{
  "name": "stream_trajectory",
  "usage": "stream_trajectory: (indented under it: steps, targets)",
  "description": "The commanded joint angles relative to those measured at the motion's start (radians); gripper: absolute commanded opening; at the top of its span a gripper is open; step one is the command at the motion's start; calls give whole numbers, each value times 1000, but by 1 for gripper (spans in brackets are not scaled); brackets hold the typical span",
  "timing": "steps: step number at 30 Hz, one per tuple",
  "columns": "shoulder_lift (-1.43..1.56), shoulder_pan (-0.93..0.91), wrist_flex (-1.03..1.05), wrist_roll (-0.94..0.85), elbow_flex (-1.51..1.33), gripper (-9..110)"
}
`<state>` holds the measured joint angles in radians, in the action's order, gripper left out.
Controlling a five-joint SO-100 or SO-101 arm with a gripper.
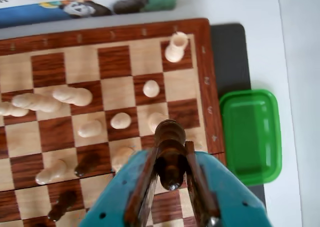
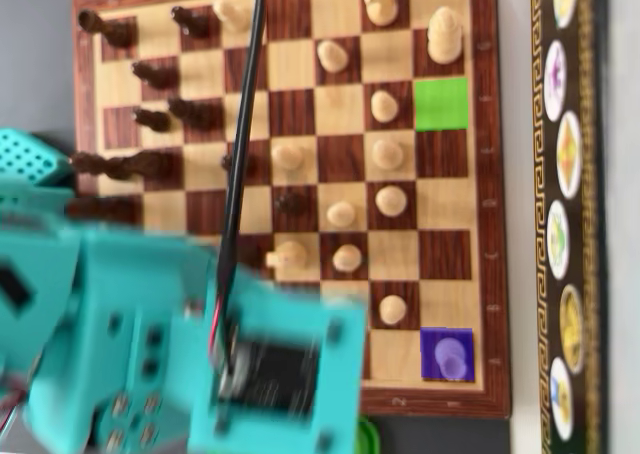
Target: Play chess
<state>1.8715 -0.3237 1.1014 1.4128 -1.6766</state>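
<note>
Claw [image 1: 171, 174] clamped, pointing down

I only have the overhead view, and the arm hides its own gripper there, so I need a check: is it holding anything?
Observer: Yes. In the wrist view the gripper is shut on a dark piece.
Operator: Anything beyond the board edge near it?
Observer: A green tray sits beside the board, on a dark mat.
Operator: Anything in the tray?
Observer: No, it looks empty.
</note>
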Motion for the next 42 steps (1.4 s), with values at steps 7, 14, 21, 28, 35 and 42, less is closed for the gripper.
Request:
stream_trajectory:
  steps: [7,14,21,28,35,42]
  targets:
    - [37,-195,-11,-8,-54,6]
    - [32,-310,-14,-71,-72,6]
    - [-110,-351,-127,-114,-71,6]
    - [-175,-350,-132,-114,-60,6]
    - [-175,-337,-132,-114,-60,6]
    - [-167,-316,-130,-114,-58,12]
